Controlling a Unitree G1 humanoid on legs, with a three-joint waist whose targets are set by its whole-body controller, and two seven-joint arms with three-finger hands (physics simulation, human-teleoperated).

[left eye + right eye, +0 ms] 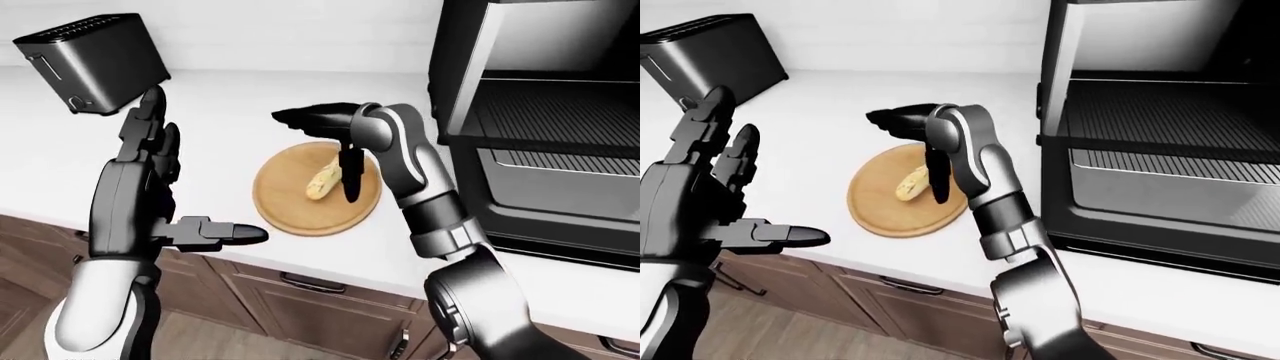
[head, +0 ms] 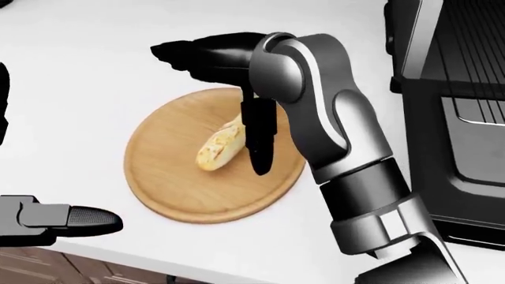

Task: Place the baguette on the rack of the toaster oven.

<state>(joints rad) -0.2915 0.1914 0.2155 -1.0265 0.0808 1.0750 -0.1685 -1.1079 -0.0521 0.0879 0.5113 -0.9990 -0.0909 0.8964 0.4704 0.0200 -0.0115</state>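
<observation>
Looking for any brand, label or writing turns up nothing readable, not on the toaster oven [image 1: 1160, 135] and not on the black toaster [image 1: 95, 61]. The baguette [image 2: 220, 144] lies on the round wooden board [image 2: 170, 183], a bit toward the board's side nearest the toaster oven, and the board sits on the white bench [image 1: 220, 105] just left of the oven in the eye views. The right robot hand [image 2: 237, 89] hangs over the far part of the board with one dark finger pointing straight down beside the baguette, its tip [image 2: 260, 165] close to the board; its other fingers stretch out flat away from the oven. Whether that finger touches the bread I can't tell, since it covers the loaf's edge, but nothing is wrapped round the baguette. The left robot hand [image 1: 150, 150] is raised on the board's other side, spread open and holding nothing, thumb [image 1: 235, 234] sticking toward the board. The oven's door is down and its rack [image 1: 1160, 105] shows, though the frame cuts off its right side. The head view crops the left hand to a thumb.
</observation>
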